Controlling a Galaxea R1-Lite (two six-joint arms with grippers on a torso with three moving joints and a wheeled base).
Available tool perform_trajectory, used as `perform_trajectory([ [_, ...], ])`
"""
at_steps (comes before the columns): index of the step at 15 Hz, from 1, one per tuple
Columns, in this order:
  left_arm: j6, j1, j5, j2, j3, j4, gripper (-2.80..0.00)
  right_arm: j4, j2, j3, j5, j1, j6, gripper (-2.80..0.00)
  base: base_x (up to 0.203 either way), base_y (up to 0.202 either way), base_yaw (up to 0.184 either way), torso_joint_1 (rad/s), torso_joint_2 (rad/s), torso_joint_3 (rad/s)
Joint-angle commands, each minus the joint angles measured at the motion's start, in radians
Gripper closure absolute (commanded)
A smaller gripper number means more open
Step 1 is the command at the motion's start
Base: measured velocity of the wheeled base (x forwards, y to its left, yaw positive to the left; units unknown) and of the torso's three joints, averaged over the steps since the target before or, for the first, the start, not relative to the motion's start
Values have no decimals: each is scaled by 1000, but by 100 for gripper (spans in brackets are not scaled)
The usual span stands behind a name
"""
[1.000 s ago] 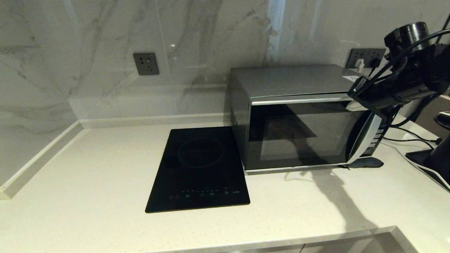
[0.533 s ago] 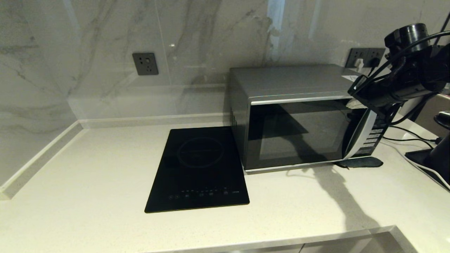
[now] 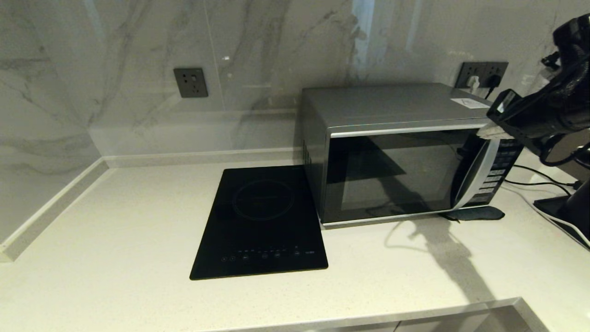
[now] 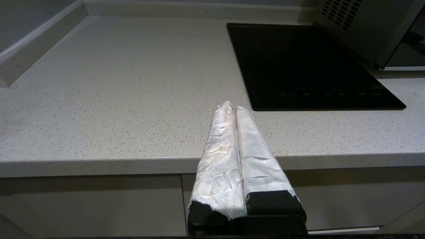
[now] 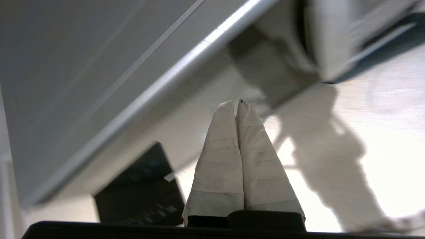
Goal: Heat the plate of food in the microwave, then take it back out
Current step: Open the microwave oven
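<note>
The silver-grey microwave (image 3: 392,152) stands at the back right of the counter, its dark glass door closed. Its curved silver handle (image 3: 474,170) and black button panel (image 3: 500,170) both show. My right gripper (image 3: 491,133) hovers at the microwave's upper right front corner, above the panel. In the right wrist view its white-wrapped fingers (image 5: 219,159) are pressed together with nothing between them, the microwave (image 5: 99,66) just beyond. My left gripper (image 4: 231,105) is parked low at the counter's front edge, shut and empty. The plate of food is out of view.
A flat black induction hob (image 3: 262,221) lies left of the microwave. A dark pad (image 3: 474,213) sticks out under the microwave's right front corner. Cables (image 3: 539,180) and a black stand (image 3: 567,207) sit at the far right. Wall sockets (image 3: 190,83) are behind.
My right arm has drawn back to the right, away from the door's upper right corner, uncovering the button panel. Its gripper stayed shut. The left arm has not moved.
</note>
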Motion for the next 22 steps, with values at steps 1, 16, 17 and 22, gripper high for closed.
perform_trajectory([
  [1, -1, 0, 0, 2, 0, -1, 0, 59, -155, 43, 4, -29, -79, 0, 0, 0, 0, 0, 0, 0],
  [16, -1, 0, 0, 2, 0, -1, 0, 424, -452, 49, -125, -273, -546, 0, 0, 0, 0, 0, 0, 0],
  [17, -1, 0, 0, 2, 0, -1, 0, 425, -445, 52, -83, -279, -544, 0, 0, 0, 0, 0, 0, 0],
  [22, -1, 0, 0, 2, 0, -1, 0, 373, -404, 76, 317, -381, -217, 0, 0, 0, 0, 0, 0, 0],
])
